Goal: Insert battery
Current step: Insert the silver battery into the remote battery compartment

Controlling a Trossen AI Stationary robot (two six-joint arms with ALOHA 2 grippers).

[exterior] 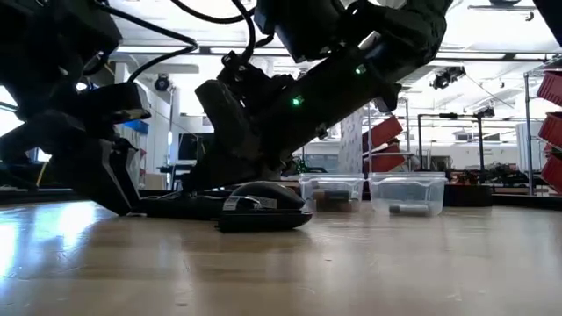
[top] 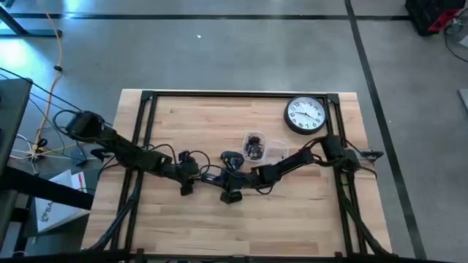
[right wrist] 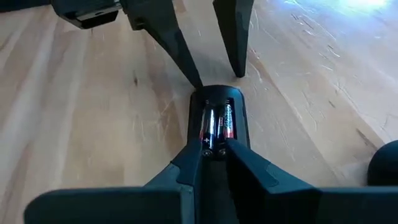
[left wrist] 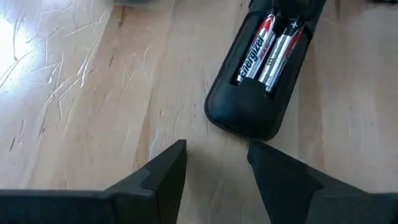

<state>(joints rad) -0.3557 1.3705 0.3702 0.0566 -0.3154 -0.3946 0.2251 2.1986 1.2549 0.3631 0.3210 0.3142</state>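
The remote control (left wrist: 255, 93) lies face down near the centre of the wooden table (top: 292, 219), its black battery bay open with no cover on it. Two batteries (left wrist: 270, 53) sit side by side in the bay, silver with red ends, branded lettering legible on one. In the right wrist view the same pair (right wrist: 216, 124) fills the bay lengthwise.

The right gripper (right wrist: 214, 152) is at the remote's one end, its fingers drawn close together on either side of the battery ends; whether they press on the cells or on the remote's body cannot be told. The left gripper (left wrist: 214, 165) stands just off the remote's opposite end, fingers apart and holding nothing, tips low over the wood.

A black computer mouse (exterior: 263, 206) rests on the table near the grippers.

At about one o'clock from the remote, two clear plastic containers (top: 265, 148) stand side by side. One (top: 254, 146) holds small dark items, not identifiable. Further toward one o'clock, a round wall clock (top: 306, 115) lies flat on the table.
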